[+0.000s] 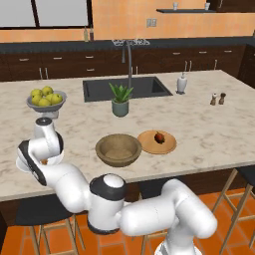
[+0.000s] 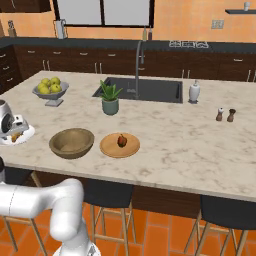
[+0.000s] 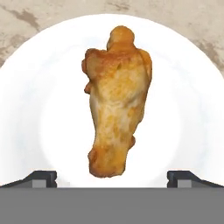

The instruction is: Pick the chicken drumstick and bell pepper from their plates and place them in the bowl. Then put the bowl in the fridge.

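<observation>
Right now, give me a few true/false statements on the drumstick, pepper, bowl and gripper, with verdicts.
1. The drumstick lies on the white plate. True.
2. The gripper is shut on the drumstick. False: its fingers stand wide apart, either side of it.
3. The pepper is in the bowl. False: it sits on the wooden plate beside the bowl.
4. The bowl holds nothing. True.
5. The pepper's plate stands on the counter. True.
</observation>
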You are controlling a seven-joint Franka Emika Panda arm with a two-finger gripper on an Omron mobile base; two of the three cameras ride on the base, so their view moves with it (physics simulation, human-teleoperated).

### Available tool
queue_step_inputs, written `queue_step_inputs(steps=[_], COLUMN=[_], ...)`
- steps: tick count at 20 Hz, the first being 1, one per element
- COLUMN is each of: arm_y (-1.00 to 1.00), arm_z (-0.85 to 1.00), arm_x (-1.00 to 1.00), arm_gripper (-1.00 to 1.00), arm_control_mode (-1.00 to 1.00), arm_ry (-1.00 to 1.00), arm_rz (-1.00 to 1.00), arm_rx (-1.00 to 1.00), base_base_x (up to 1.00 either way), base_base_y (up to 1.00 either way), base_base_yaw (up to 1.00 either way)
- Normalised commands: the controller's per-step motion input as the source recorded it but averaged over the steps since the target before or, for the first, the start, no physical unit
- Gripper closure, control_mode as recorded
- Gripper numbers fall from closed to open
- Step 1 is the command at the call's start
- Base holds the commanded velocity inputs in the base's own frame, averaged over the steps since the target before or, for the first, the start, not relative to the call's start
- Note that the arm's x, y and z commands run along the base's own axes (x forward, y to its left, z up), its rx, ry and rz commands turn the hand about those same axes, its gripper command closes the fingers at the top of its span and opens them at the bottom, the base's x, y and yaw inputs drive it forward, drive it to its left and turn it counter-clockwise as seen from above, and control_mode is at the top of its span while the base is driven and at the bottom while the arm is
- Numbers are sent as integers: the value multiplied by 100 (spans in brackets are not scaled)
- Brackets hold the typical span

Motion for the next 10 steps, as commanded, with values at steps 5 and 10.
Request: queue_step_inputs(steps=[5,10], arm_y=[4,8], arm_z=[-28,-33], arm_x=[23,23], arm_gripper=[-100,100], arm_control_mode=[-100,-100], arm_ry=[-3,-1], arm_rz=[0,0], arm_rx=[0,0], base_base_x=[0,0], base_base_y=[0,0], base_base_yaw=[0,0])
